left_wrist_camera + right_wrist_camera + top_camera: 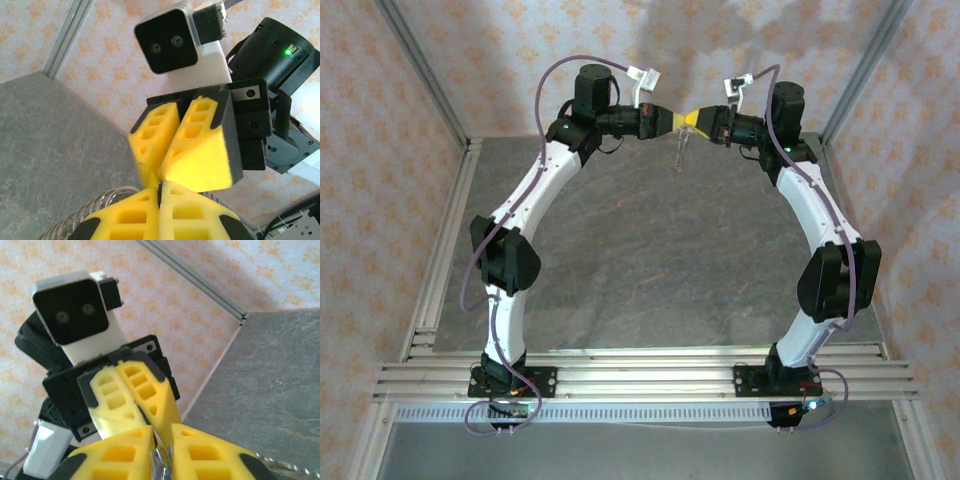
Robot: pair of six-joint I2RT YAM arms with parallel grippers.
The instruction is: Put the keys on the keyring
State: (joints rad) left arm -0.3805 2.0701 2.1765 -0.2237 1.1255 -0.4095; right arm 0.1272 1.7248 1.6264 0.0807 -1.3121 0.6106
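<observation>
Above the far part of the grey stone-patterned table point(650, 250), the two white and black arms bend inward. Their yellow foam fingers meet tip to tip in the air.

The left gripper point(676, 121) has its two yellow fingers pressed together. In its own wrist view only a thin dark seam runs between them point(160, 189). What is inside the seam, I cannot tell.

The right gripper point(696, 121) faces it directly. In the right wrist view its fingers point(125, 450) stand a little apart at the tips, and a small glint of metal sits low in this gap. Whether they pinch the metal or only stand around it, I cannot tell.

The keyring point(680, 150) shows from the top camera as a thin pale piece. It hangs just under the meeting point, above the table and not touching it. In the left wrist view a coil of thin silvery wire loops point(95, 210) curves out beside the left fingers (it may be the same piece, seen close).

The small lilac-headed key is too small to make out here
</observation>
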